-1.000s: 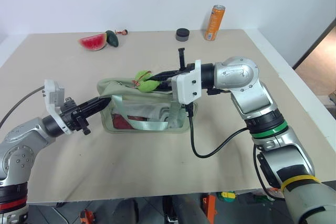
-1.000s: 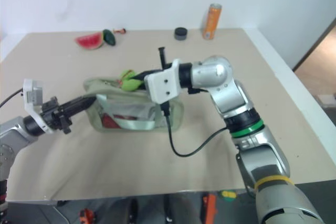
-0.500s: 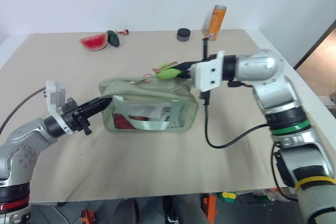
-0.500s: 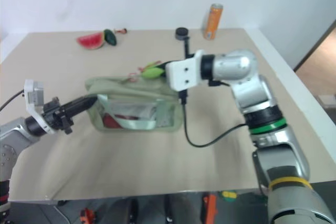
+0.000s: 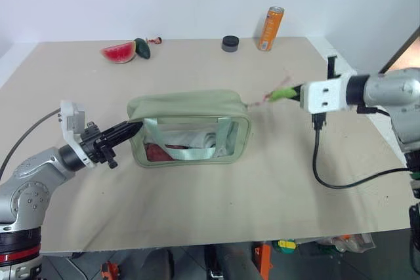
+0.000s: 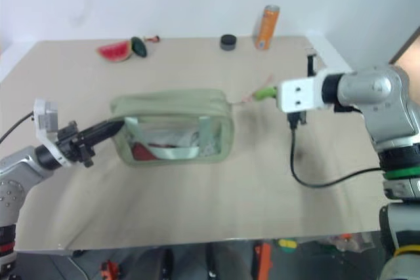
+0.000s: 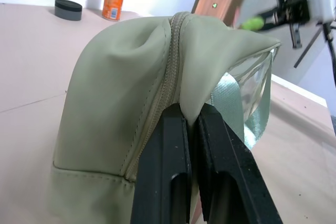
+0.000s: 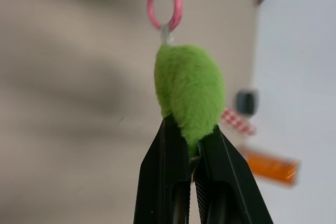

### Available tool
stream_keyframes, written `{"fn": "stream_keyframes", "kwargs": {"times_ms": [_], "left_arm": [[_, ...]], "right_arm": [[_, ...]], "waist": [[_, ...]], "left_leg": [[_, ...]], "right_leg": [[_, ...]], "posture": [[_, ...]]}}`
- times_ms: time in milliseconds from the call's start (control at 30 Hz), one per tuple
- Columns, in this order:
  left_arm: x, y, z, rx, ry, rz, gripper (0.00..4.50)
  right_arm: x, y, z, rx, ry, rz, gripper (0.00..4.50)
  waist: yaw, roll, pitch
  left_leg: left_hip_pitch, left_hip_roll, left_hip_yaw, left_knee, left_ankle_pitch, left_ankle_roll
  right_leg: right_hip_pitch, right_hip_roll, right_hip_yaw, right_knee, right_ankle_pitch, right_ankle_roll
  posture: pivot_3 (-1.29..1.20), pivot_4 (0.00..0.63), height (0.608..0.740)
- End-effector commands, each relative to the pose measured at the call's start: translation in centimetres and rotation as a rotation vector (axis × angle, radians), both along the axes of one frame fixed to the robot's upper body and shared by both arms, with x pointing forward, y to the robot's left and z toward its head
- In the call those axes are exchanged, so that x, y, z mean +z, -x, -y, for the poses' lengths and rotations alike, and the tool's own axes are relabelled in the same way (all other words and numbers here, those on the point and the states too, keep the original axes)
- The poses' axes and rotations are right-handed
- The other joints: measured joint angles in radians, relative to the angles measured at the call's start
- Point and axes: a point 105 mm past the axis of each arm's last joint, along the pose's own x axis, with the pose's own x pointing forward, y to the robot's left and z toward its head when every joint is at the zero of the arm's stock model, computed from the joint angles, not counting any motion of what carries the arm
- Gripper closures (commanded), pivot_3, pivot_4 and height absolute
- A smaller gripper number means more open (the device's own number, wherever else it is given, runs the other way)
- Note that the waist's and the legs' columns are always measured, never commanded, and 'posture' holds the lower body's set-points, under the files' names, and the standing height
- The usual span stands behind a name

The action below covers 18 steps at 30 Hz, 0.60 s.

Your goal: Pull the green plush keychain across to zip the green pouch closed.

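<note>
Zip pull looks finished: right gripper [image 8: 190, 153] pinches the green plush keychain [image 5: 284, 93] at frame right, cord taut from the green pouch [image 5: 190, 113]; left gripper [image 7: 191, 124] clamps the pouch's end. Next, release.

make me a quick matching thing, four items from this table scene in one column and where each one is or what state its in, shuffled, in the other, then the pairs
Column one
1. green plush keychain
2. green pouch
3. orange can
4. watermelon slice

Column two
A. standing upright at the table's far edge
B. pinched at one end by the left gripper
C. lying at the far left beside a dark green toy
D. clamped in the right gripper, off the pouch's right end

Pairs: 1-D, 2-B, 3-A, 4-C
</note>
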Motion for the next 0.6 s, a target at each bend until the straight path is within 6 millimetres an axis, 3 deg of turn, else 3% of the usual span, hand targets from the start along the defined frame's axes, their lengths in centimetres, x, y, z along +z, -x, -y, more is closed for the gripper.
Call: {"fn": "stream_keyframes", "kwargs": {"times_ms": [33,133,267,367,400,500,567,600], "left_arm": [[0.5,0.2,0.1,-0.005,0.009,0.023,4.5],[0.5,0.3,0.2,-0.009,0.014,0.019,4.5],[0.5,0.1,0.2,-0.006,0.025,0.004,4.5],[0.5,-0.2,0.1,0.005,0.033,-0.01,4.5],[0.5,-0.2,0.1,0.011,0.034,-0.014,4.5],[0.5,-0.4,0.0,0.029,0.036,-0.025,4.5],[0.4,-0.8,-0.3,0.058,0.029,-0.024,3.7],[0.4,-0.9,-0.3,0.062,0.03,-0.023,3.62]], "right_arm": [[-6.1,0.9,0.8,-0.015,0.112,-0.085,4.46],[-10.5,2.0,-1.5,0.06,0.089,-0.151,4.46],[-12.6,2.0,-3.4,0.093,0.037,-0.169,4.46],[-12.1,1.1,-4.9,0.079,-0.065,-0.145,4.46],[-11.5,0.7,-5.1,0.063,-0.106,-0.137,4.16],[-9.7,0.0,-5.1,0.02,-0.214,-0.123,4.16],[-8.0,-0.2,-4.9,-0.018,-0.343,-0.157,3.83],[-7.1,-0.1,-4.7,-0.03,-0.394,-0.176,3.83]], "waist": [[0.0,-0.003,-0.002],[-0.001,-0.005,-0.003],[-0.005,-0.005,-0.003],[-0.007,-0.01,-0.006],[-0.007,-0.01,-0.006],[-0.008,-0.01,-0.006],[-0.008,-0.01,-0.006],[-0.007,-0.01,-0.006]], "left_leg": [[0.0,0.0,0.0,0.0,0.0,0.0],[0.001,0.001,0.0,0.0,0.0,0.0],[0.002,0.0,0.001,0.001,0.002,-0.001],[0.007,0.002,0.0,0.003,0.005,-0.001],[0.007,0.002,0.0,0.003,0.005,-0.001],[0.009,0.002,0.0,0.002,0.007,-0.001],[0.009,0.002,0.0,0.0,0.01,-0.002],[0.009,0.001,0.0,-0.001,0.01,-0.002]], "right_leg": [[0.0,0.0,0.0,0.0,0.0,0.0],[0.001,0.0,0.0,0.0,0.0,0.001],[0.004,0.001,0.004,0.003,0.002,0.005],[0.004,0.008,0.009,0.003,0.002,0.005],[0.004,0.009,0.009,0.003,0.002,0.005],[0.004,0.01,0.011,0.003,0.002,0.005],[0.004,0.01,0.013,0.003,0.002,0.005],[0.004,0.011,0.013,0.003,0.002,0.005]], "posture": [[0.0,0.15,0.74],[0.0,0.15,0.74],[0.0,0.15,0.74],[0.0,0.15,0.74],[0.0,0.15,0.74],[0.0,0.15,0.74],[0.0,0.15,0.74],[0.0,0.15,0.74]]}}
